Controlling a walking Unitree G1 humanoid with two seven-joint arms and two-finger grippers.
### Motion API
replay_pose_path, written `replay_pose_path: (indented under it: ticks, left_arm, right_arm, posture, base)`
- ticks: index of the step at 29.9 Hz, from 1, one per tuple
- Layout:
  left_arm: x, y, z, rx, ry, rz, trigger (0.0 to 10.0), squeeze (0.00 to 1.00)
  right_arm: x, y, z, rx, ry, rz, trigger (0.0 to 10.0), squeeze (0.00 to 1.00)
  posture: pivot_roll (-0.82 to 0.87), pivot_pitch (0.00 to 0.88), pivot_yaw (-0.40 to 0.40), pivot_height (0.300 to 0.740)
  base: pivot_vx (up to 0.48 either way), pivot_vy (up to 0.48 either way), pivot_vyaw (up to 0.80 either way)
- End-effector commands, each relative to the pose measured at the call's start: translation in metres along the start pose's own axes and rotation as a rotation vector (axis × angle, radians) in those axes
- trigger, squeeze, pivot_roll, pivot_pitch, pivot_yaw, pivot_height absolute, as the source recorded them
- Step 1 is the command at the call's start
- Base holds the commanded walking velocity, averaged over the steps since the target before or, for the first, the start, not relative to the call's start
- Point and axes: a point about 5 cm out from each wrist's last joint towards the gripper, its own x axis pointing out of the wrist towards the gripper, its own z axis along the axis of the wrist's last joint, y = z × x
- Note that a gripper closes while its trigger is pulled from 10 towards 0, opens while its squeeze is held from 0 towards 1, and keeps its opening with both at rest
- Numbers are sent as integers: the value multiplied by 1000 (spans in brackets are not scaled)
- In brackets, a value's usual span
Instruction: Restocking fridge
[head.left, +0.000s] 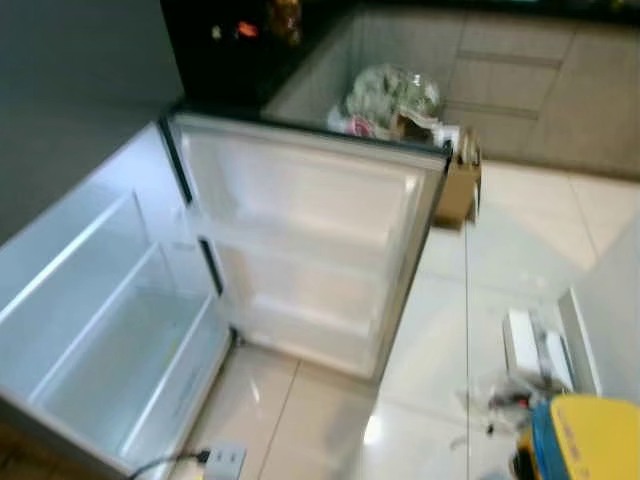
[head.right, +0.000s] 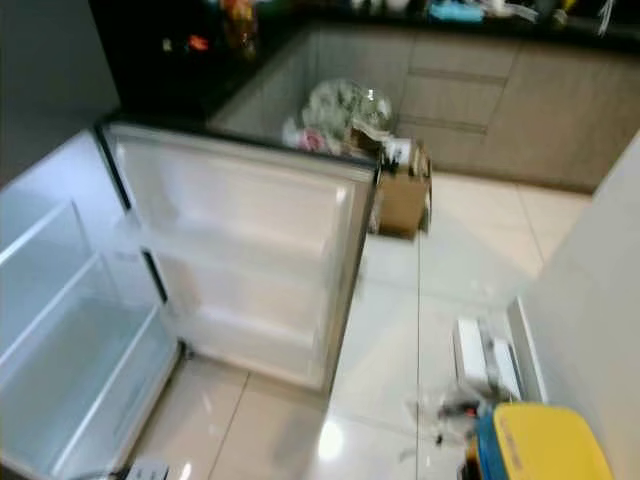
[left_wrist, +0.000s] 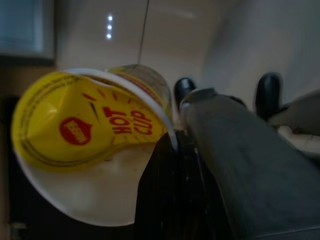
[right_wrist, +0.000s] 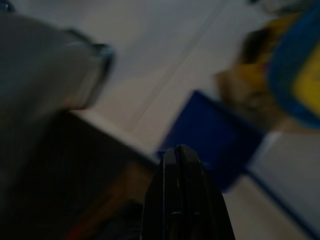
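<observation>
The fridge (head.left: 110, 330) stands open at the left, with bare white shelves and a bare lower bin. Its door (head.left: 310, 240) swings out towards me, and its white door racks hold nothing. In the left wrist view a noodle cup (left_wrist: 85, 135) with a yellow "HOT CUP" lid lies tilted against the black fingers (left_wrist: 167, 200). My left gripper (left_wrist: 167, 150) is shut on its rim side. In the blurred right wrist view my right gripper (right_wrist: 181, 152) has its two fingers pressed together, with nothing between them.
Behind the door stand a cardboard box (head.left: 458, 185) and a full plastic bag (head.left: 392, 98). A yellow-lidded blue bin (head.left: 585, 440), a white device (head.left: 530, 345) and a white wall edge are at the right. A power strip (head.left: 222, 460) lies by the fridge. Glossy floor tiles (head.left: 320, 420) stretch before the door.
</observation>
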Motion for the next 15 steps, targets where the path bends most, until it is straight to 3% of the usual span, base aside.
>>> replay_pose_path:
  ticks: [1, 12, 15]
  left_arm:
    - [-1, 1, -11, 7, 43, 0, 10000, 0]
    - [-1, -1, -9, 10, 39, -6, 10000, 0]
    - [-1, -1, -10, 4, 37, -4, 10000, 0]
  right_arm:
    - [1, 4, 1, 9, -4, 10, 10000, 0]
    - [0, 4, -2, 16, 8, -4, 10000, 0]
    - [0, 5, -3, 17, 11, -4, 10000, 0]
  posture:
    - [-73, 90, -30, 740]
    - [-76, 92, -27, 740]
    - [-75, 92, -27, 740]
  base:
    - [0, -461, 0]
    - [0, -448, 0]
    - [0, 0, 0]
